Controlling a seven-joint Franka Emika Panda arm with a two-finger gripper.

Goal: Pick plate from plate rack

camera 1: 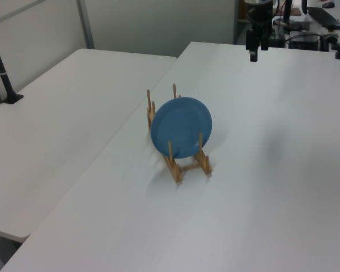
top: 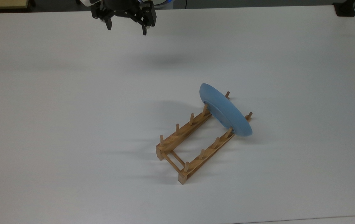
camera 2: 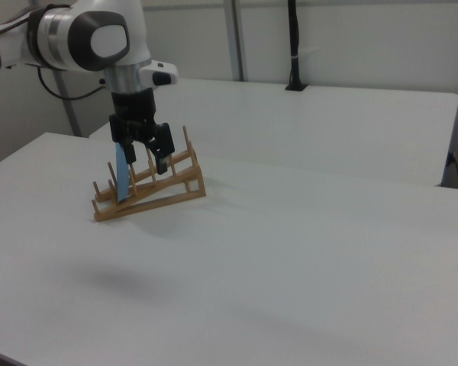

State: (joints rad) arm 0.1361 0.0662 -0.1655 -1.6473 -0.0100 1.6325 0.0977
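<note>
The light-blue plate [top: 225, 110] stands on edge in the second slot from the end of the light-wood plate rack [top: 182, 133], leaning between the pegs. The left view shows the plate's round face [camera 1: 181, 127] on the rack [camera 1: 187, 168]. Edge-on in the right view, the plate [camera 2: 122, 179] sits near the left end of the rack [camera 2: 160, 191]. My gripper [top: 126, 30] hangs open and holds nothing, high over the table's far edge in the top view, well apart from the rack. It also appears at the left view's top [camera 1: 254, 52] and in front of the rack in the right view [camera 2: 146, 157].
The white table [top: 71, 124] holds just the rack. A second white table [camera 1: 56, 107] stands alongside across a narrow gap, with a black post [camera 1: 3, 73] on it. A black clamp base [top: 345, 9] sits at the top view's far right corner.
</note>
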